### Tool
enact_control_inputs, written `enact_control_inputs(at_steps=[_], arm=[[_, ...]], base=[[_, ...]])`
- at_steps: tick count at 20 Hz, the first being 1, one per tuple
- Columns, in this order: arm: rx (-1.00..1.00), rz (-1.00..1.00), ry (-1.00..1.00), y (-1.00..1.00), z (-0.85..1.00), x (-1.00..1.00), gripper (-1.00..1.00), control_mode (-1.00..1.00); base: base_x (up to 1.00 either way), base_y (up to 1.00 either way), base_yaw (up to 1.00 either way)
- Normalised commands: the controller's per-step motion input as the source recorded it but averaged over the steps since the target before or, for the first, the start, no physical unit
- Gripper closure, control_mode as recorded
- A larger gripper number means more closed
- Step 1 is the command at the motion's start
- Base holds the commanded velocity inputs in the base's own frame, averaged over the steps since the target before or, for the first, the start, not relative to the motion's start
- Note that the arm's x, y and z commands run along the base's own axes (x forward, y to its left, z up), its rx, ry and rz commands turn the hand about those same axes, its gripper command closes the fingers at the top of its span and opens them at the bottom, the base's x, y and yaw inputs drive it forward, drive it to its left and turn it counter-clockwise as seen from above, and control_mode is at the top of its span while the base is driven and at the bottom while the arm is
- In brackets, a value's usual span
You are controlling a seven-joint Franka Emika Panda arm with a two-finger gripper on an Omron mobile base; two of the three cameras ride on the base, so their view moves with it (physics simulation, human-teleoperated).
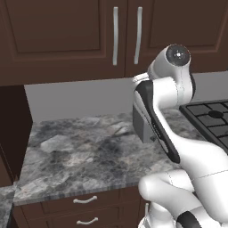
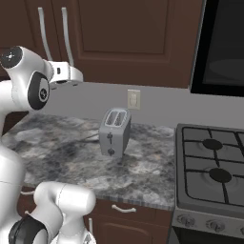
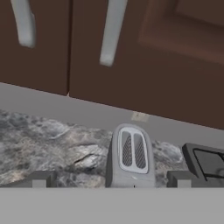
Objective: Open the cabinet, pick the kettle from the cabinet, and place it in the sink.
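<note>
The cabinet [image 1: 58,35] is a dark brown wall cabinet above the counter, both panelled doors shut. Its two long silver bar handles [image 1: 115,35] hang side by side at the door seam. In the hand view the cabinet [image 3: 175,65] spans the top, with the handles' lower ends [image 3: 111,35] above the fingertips. My gripper [image 3: 111,179] is open, its two dark fingertips [image 3: 41,179] wide apart with nothing between them. The hand is raised just below the cabinet's bottom edge, under the handles [image 2: 66,35]. The kettle is hidden and the sink is out of view.
A grey toaster [image 2: 114,131] stands on the marbled counter [image 1: 75,151] by the back wall, under a wall outlet [image 2: 133,99]. A black gas stove [image 2: 214,167] lies to the right, with a microwave [image 2: 224,47] above it. Drawers [image 1: 84,200] with curved pulls sit below the counter.
</note>
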Motion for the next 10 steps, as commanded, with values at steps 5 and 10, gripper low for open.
enact_control_inputs(at_steps=[5, 10], arm=[[0.0, 0.0, 0.0, 0.0, 0.16, 0.0, -1.0, -1.0], [0.0, 0.0, -0.06, 0.01, 0.16, -0.03, -1.0, -1.0]], base=[[0.0, 0.0, 0.0], [0.0, 0.0, 0.0]])
